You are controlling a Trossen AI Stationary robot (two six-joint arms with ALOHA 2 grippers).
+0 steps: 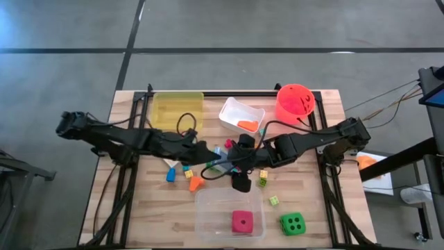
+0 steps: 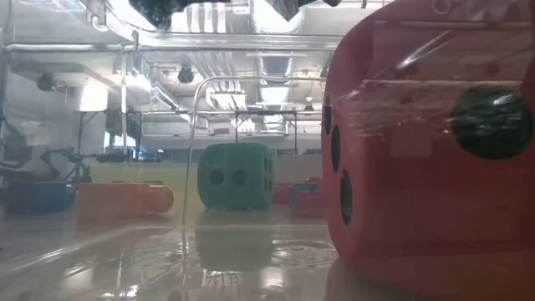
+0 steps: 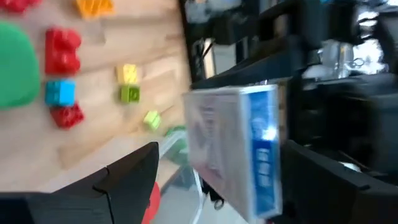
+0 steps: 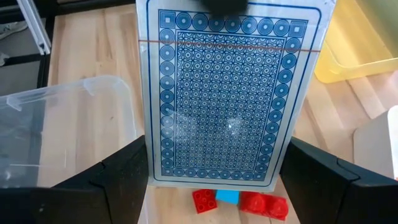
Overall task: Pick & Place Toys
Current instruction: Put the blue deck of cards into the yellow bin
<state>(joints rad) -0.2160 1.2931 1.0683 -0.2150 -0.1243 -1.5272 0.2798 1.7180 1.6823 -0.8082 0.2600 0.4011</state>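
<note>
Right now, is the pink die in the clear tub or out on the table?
In. From above, the pink die sits inside the clear tub's walls; the green die sits outside on the table.

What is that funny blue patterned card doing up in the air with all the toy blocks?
It's the odd one out: a playing-card box with a blue patterned back, hanging between the right gripper and the left gripper above the blocks. Everything else on the table is plastic toys and tubs.
</note>
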